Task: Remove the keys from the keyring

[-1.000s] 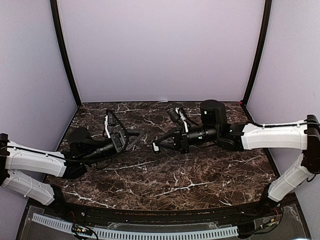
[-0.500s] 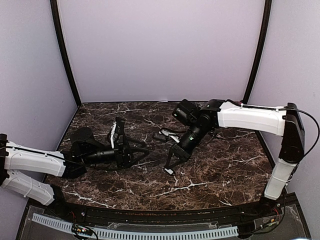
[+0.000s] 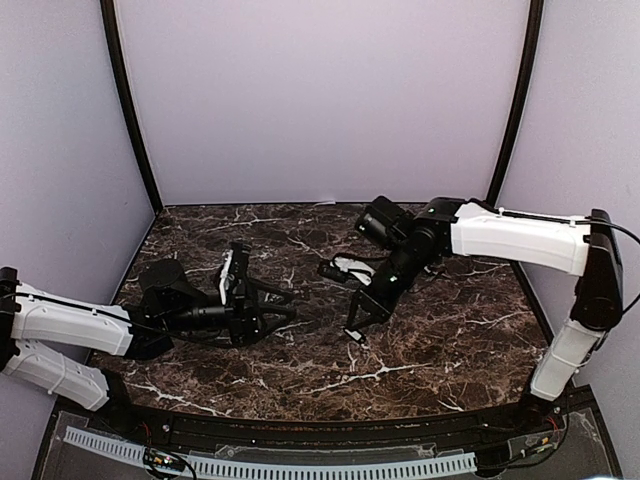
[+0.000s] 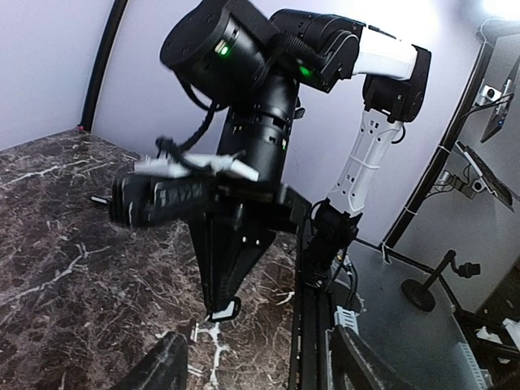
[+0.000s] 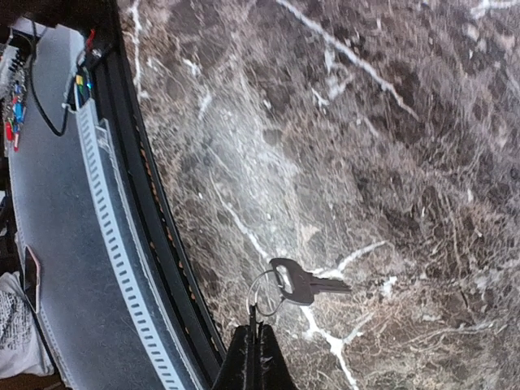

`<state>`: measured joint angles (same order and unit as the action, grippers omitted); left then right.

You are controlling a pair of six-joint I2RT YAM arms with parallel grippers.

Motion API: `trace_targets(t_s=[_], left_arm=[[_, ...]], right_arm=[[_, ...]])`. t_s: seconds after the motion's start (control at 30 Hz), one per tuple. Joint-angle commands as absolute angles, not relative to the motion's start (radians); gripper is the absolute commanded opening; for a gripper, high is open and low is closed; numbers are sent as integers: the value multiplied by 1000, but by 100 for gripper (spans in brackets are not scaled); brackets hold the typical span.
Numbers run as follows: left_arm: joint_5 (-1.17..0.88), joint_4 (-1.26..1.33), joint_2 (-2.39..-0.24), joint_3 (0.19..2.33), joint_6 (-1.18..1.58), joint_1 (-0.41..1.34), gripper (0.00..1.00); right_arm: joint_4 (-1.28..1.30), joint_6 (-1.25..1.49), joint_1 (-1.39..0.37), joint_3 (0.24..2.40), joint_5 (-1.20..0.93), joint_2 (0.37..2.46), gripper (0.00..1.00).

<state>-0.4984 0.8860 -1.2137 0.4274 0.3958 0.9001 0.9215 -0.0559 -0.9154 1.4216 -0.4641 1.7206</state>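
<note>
In the right wrist view a thin wire keyring (image 5: 262, 299) is pinched between my right gripper's (image 5: 258, 335) shut fingertips. One dark key (image 5: 307, 284) hangs on the ring, lying flat over the marble table (image 5: 366, 122), blade pointing right. No other keys are visible. In the top view the right gripper (image 3: 353, 329) points down at the table's middle; the ring and key are too small to make out there. My left gripper (image 3: 284, 306) is held higher, just left of it, open and empty. From the left wrist, its fingers (image 4: 162, 370) frame the right gripper (image 4: 223, 260).
The black front rail with its white toothed strip (image 5: 106, 244) runs close beside the key. Purple walls enclose the table (image 3: 430, 350) on three sides. The right arm's white links (image 3: 510, 235) arch over the back right.
The right arm has swung from reaching flat leftward to pointing down at the table's middle, then drifted slightly right. The left gripper has moved toward the front of the table and its jaws have narrowed a little.
</note>
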Motion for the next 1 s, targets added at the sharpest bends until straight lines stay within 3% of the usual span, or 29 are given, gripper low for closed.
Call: trace_targets(t_s=[0.0, 0.2, 0.47, 0.97], left_arm=[[-584, 962, -1252, 445, 396, 897, 60], [-631, 999, -1337, 512, 415, 908, 47], [-652, 1047, -1366, 561, 424, 935, 37], [-677, 1139, -1375, 537, 484, 942, 30]], right_arm=[[712, -67, -918, 1363, -566, 1591, 0], [520, -27, -912, 1287, -721, 1504, 0], [328, 45, -898, 1215, -871, 1466, 0], [159, 141, -872, 1144, -979, 1420, 0]])
